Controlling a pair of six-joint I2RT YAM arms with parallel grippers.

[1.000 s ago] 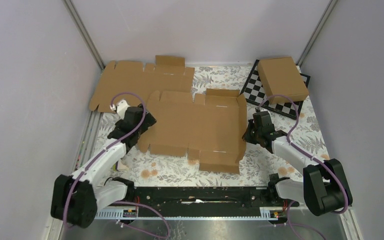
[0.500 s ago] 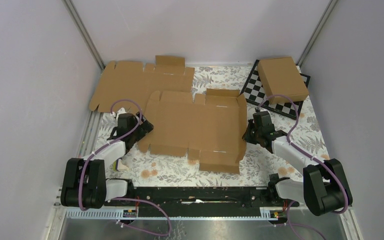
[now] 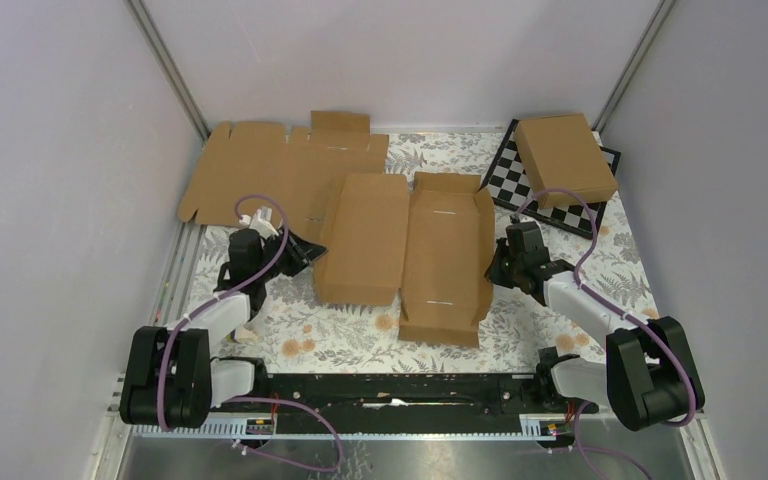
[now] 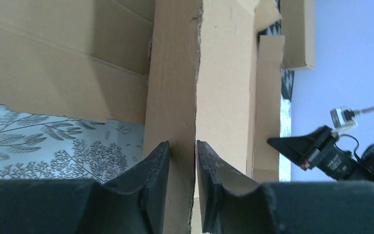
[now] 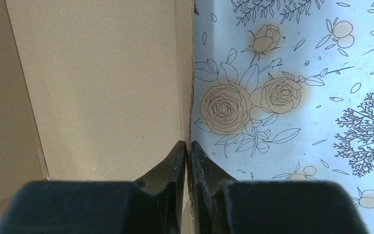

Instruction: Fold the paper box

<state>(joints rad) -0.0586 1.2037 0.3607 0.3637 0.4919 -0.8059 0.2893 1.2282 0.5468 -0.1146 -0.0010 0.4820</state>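
The plain brown die-cut cardboard paper box lies on the floral-patterned tabletop, just on the near-left side of the black-and-white chessboard. Half a second ago it was spread flat. Now the panel farthest from the chessboard has swung up off the tabletop along a crease and leans toward the chessboard, so the box's outline on that side has drawn in. The left gripper did this: in its wrist view the fingers stand narrow with the raised panel's edge between them, which I read as a hold on the card. The right gripper has not moved; it is pinched almost closed on the box's edge nearest the chessboard, pinning that side down. This looks like the first main fold under way, with the end flaps and tabs still unfolded. The wide flat brown cardboard sheet, far from the chessboard, and the closed brown cardboard box resting on the chessboard are unchanged.
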